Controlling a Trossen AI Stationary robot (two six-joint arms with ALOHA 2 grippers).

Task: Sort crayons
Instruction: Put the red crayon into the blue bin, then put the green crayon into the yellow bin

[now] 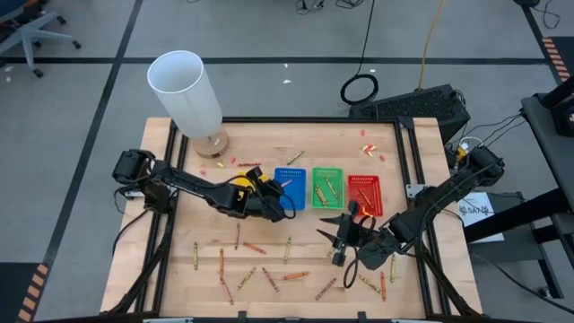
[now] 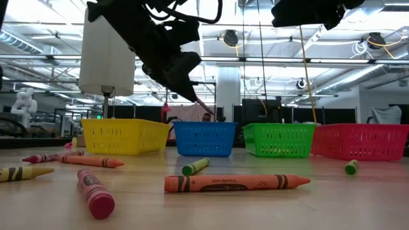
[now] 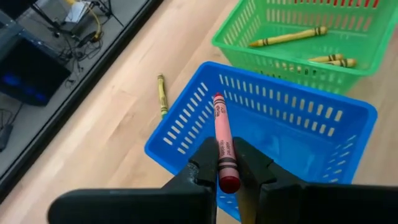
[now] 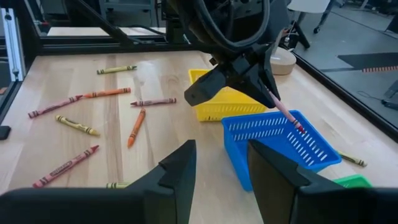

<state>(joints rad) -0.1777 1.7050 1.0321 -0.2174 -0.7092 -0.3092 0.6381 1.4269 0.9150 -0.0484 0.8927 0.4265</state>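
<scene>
Nearest the low camera lies a red crayon (image 2: pixel 96 193) pointing toward the lens, with an orange crayon (image 2: pixel 236 183) lying crosswise just beyond it on the wooden surface (image 2: pixel 358 204).

The left tool (image 3: pixel 227 167) has its fingers pressed together on a pink-red crayon (image 3: pixel 222 140), pinching it near its flat end so that the pointed end sticks forward and down. That crayon hangs over the blue tray (image 3: pixel 348 115), its tip above the tray's inside, not touching it as far as the pictures tell. In the right wrist view the same crayon (image 4: pixel 286 112) slants down from the left tool toward the blue tray's rim.

Outward from there, four trays stand in a row: the yellow tray (image 2: pixel 124 136), the blue one, the green tray (image 1: pixel 327 186) holding several crayons, and the red tray (image 1: pixel 365 193) also holding some. A yellow-green crayon (image 3: pixel 162 94) lies on the surface just beside the blue tray. A white cylinder (image 1: pixel 184 92) on a round base stands near the far left corner.

The right tool (image 1: pixel 340 233) hovers over the surface near the red tray, its fingers spread and pinching nothing. Many loose crayons (image 1: pixel 269 269) lie scattered across the near half of the surface, well apart from the trays.
</scene>
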